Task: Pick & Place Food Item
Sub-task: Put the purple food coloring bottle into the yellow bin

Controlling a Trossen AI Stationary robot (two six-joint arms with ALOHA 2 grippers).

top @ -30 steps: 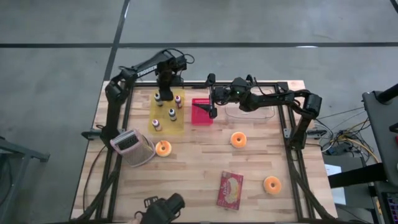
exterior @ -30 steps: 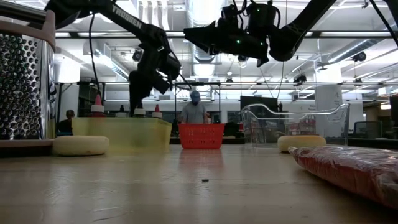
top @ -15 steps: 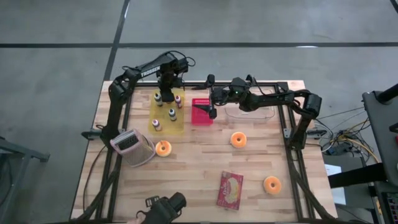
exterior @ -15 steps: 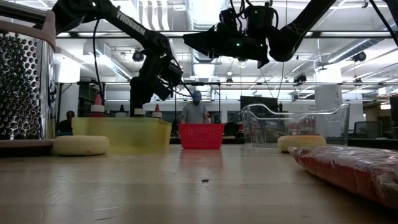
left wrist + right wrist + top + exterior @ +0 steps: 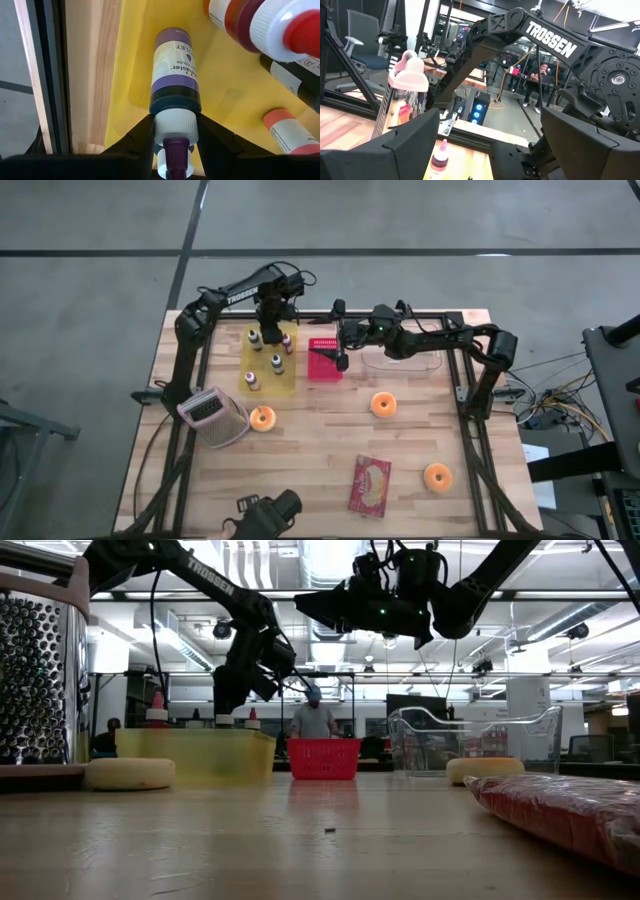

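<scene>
- The left pincer (image 5: 172, 150) is closed around the white neck of the purple bottle (image 5: 175, 70).
- The bottle sits in the yellow tray (image 5: 268, 363), at about 11 o'clock on the tabletop (image 5: 330, 450).
- Its long side runs straight out from the pincer, cap nearest.
- This looks like the grab step; a lift likely comes next.
- The right pincer (image 5: 343, 360) waits open over the red basket (image 5: 324, 360), holding nothing.

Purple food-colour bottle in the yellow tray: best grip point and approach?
Judging from the left wrist view, take the purple food-colour bottle at its white cap collar, coming straight down from above: it stands upright with other bottles close by, so a side approach looks crowded. The left gripper's fingers already straddle that collar.
</scene>
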